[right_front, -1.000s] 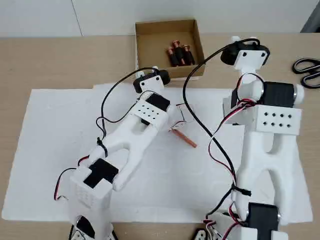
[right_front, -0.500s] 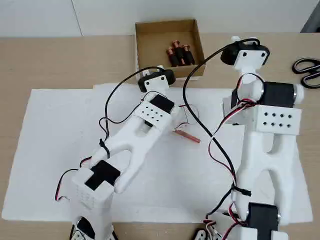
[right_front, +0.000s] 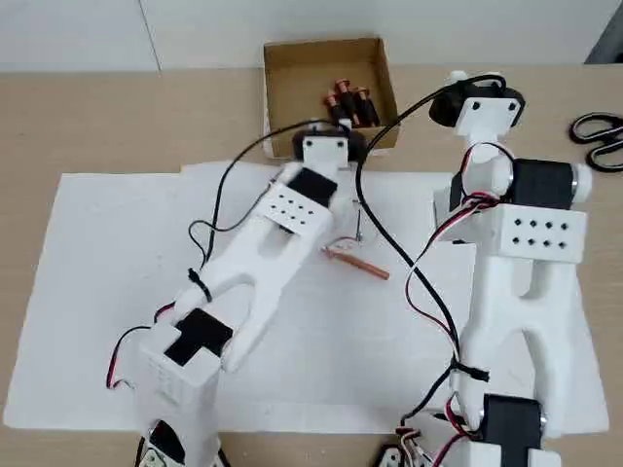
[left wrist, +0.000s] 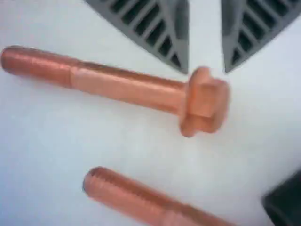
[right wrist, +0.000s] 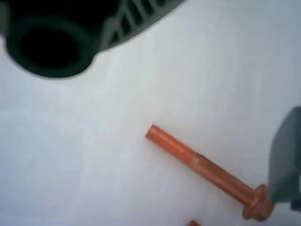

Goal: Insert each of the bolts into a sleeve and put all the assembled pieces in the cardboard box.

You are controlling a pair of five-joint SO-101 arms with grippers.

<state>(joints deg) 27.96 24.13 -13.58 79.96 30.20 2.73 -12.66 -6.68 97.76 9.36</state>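
Cardboard box (right_front: pixel 292 92), brown, square and open-topped, sits at upper centre of the high view, just beyond the white paper sheet (right_front: pixel 97 292), and holds a few black-sleeved copper pieces (right_front: pixel 348 105). At right the white right arm (right_front: pixel 531 282) stands folded. I cannot tell its tool's state, though a black tubular sleeve (right wrist: pixel 47 44) shows at upper left of its wrist view. The left gripper (left wrist: pixel 205 66) hangs with jaws a little apart over the head of a loose copper-coloured hex-flange bolt (left wrist: pixel 122 87), likely lined up for a pick. A second bolt (left wrist: pixel 136 197) lies just beside.
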